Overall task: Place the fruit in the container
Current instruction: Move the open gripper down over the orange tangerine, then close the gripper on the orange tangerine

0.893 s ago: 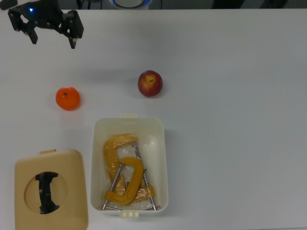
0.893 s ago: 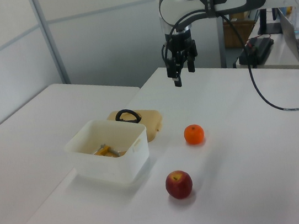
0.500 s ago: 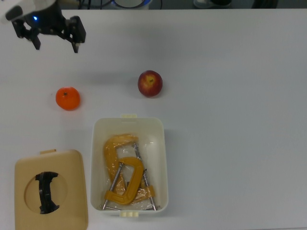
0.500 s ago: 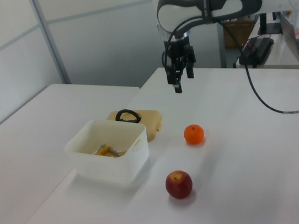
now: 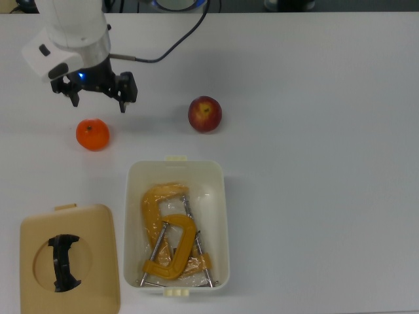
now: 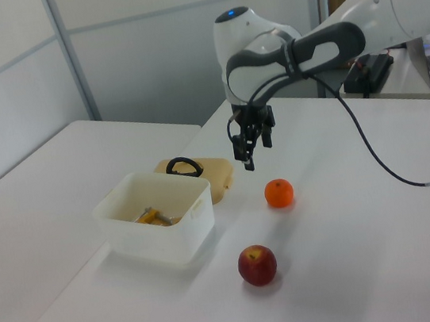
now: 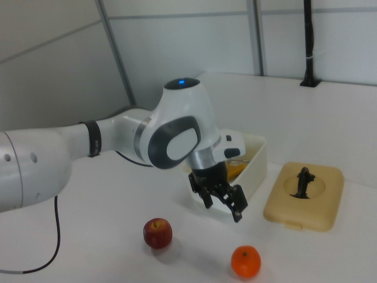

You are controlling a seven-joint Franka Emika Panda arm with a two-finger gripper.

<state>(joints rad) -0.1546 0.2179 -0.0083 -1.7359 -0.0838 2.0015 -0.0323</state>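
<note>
Yellow C-clamps (image 5: 171, 239) fill the container (image 5: 224, 216), long axis toward the apple (image 5: 205, 114); spread, empty gripper (image 5: 97, 99) hangs above the orange (image 5: 92, 134).

The white Franka arm reaches in from the top view's upper left, wrist bent downward. The gripper (image 5: 97, 99) (image 6: 246, 150) (image 7: 222, 205) points down with its two black fingers spread apart and nothing between them. It hangs in the air above the worktop (image 5: 314, 131), just above and beside the orange mandarin (image 5: 92, 134), without touching it.
</note>
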